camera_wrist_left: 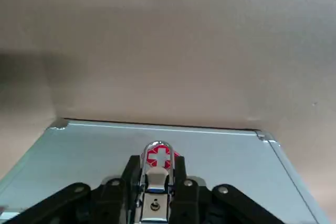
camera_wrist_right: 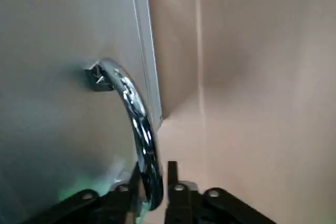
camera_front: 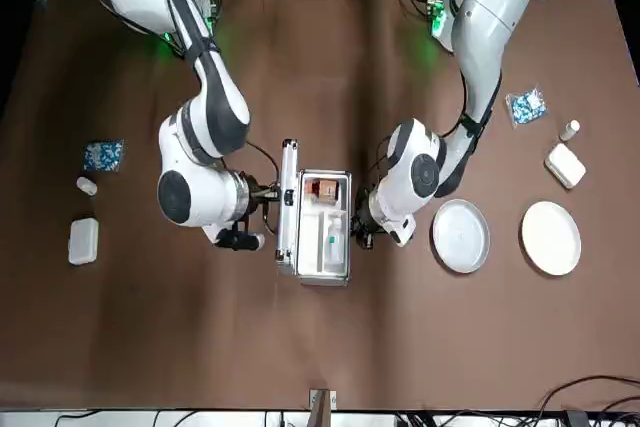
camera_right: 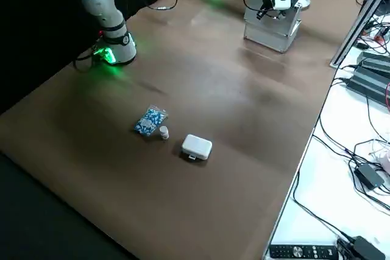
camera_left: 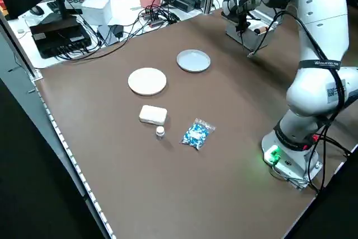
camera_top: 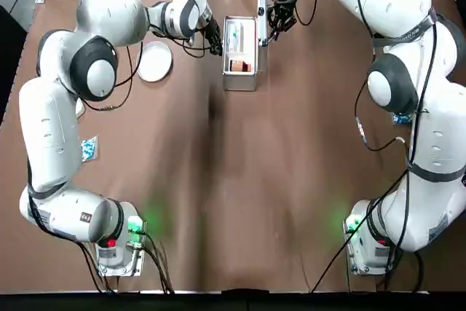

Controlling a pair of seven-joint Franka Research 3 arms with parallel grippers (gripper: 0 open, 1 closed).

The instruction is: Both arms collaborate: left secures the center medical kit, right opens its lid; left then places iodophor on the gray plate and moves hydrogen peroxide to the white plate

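The medical kit [camera_top: 240,71] stands open at the table's far middle, with its lid [camera_top: 261,16] raised upright on the right arm's side. My right gripper [camera_wrist_right: 155,182] is shut on the lid's curved metal handle [camera_wrist_right: 137,124]. At the kit's opposite wall, my left gripper [camera_wrist_left: 156,182] is shut on the red-cross latch [camera_wrist_left: 157,157]. Inside the kit [camera_front: 325,257] lie a brown-red item [camera_front: 323,189] and a white bottle [camera_front: 330,237]; I cannot tell which is iodophor or hydrogen peroxide. The gray plate [camera_front: 460,236] and the white plate [camera_front: 551,238] lie bare beside the left arm.
Near the white plate lie a white box [camera_front: 566,165], a small bottle [camera_front: 570,130] and a blue packet [camera_front: 526,106]. On the right arm's side are another blue packet [camera_front: 103,155], a small bottle [camera_front: 87,185] and a white box [camera_front: 83,240]. Cables and equipment lie beyond the far edge.
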